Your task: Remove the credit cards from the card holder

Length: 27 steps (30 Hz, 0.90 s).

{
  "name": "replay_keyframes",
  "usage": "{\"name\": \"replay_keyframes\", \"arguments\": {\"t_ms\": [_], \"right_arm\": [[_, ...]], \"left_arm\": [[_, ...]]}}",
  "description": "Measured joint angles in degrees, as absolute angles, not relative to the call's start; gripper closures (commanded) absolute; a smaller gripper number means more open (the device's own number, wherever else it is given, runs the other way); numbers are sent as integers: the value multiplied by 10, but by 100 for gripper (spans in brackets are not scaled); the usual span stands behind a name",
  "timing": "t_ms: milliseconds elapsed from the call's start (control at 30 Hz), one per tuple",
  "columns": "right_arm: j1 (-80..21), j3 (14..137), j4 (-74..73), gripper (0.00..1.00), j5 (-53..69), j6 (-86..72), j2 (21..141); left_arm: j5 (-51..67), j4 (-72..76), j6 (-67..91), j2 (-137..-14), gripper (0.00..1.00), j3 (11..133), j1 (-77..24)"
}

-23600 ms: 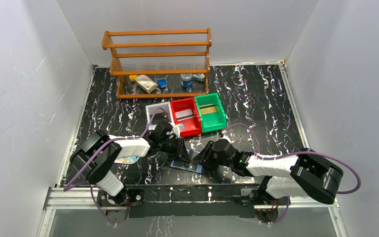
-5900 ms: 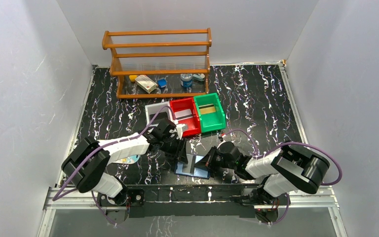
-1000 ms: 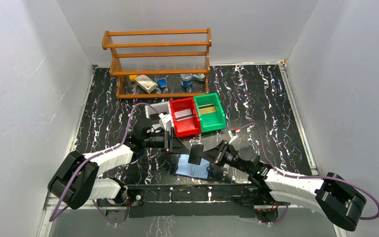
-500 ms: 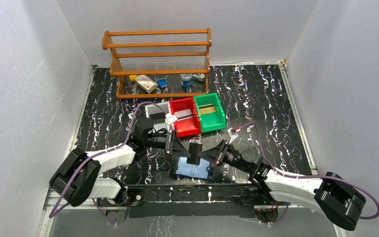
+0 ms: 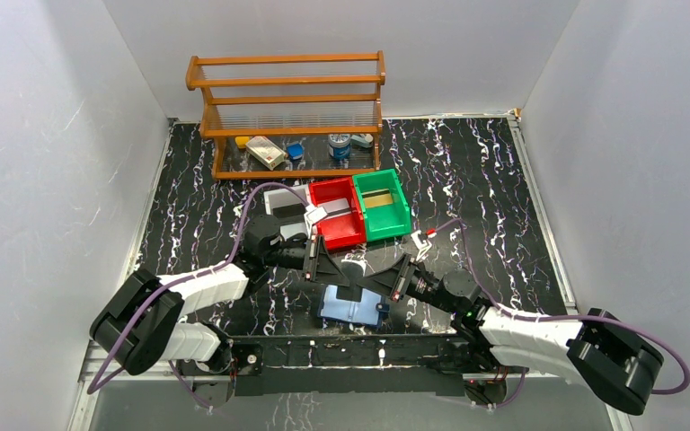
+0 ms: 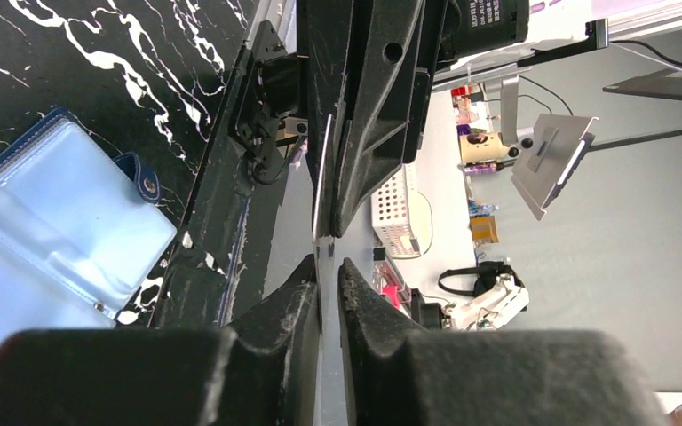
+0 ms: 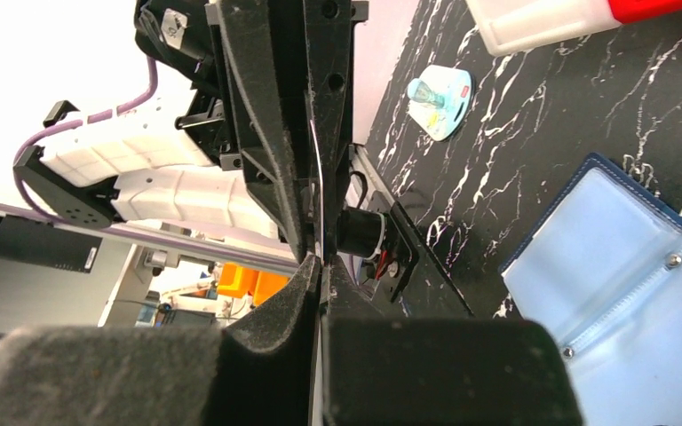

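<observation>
A: Noting layout: surface [image 5: 485, 180] carrying card holder [image 5: 352, 306], open, flat, long axis left-right, just below both jaws.
B: Right jaws pinching card [image 6: 322, 177] edge-on above it; left jaws nearly together around opposite end, contact unclear. Neither arm nearer.

The marbled surface [image 5: 476, 171] carries a wooden rack [image 5: 287, 112], red bin [image 5: 339, 214], green bin [image 5: 384, 203], open card holder [image 5: 350, 305], perhaps a packet [image 7: 440, 99].
</observation>
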State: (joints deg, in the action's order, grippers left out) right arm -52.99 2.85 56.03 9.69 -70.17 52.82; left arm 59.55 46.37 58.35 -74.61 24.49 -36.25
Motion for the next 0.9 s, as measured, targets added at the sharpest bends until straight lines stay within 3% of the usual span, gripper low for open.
{"name": "replay_keyframes", "arguments": {"t_ms": [100, 367, 733, 900], "right_arm": [[-530, 29, 580, 91, 104, -702, 537], [-530, 28, 588, 86, 105, -703, 539], [-530, 20, 540, 34, 78, -706, 513], [-530, 9, 516, 21, 59, -712, 500]], "left_arm": [[594, 467, 588, -746, 100, 245, -367], [593, 475, 592, -746, 100, 245, -368], [589, 478, 590, -746, 100, 245, -373], [561, 366, 515, -741, 100, 276, -373]]}}
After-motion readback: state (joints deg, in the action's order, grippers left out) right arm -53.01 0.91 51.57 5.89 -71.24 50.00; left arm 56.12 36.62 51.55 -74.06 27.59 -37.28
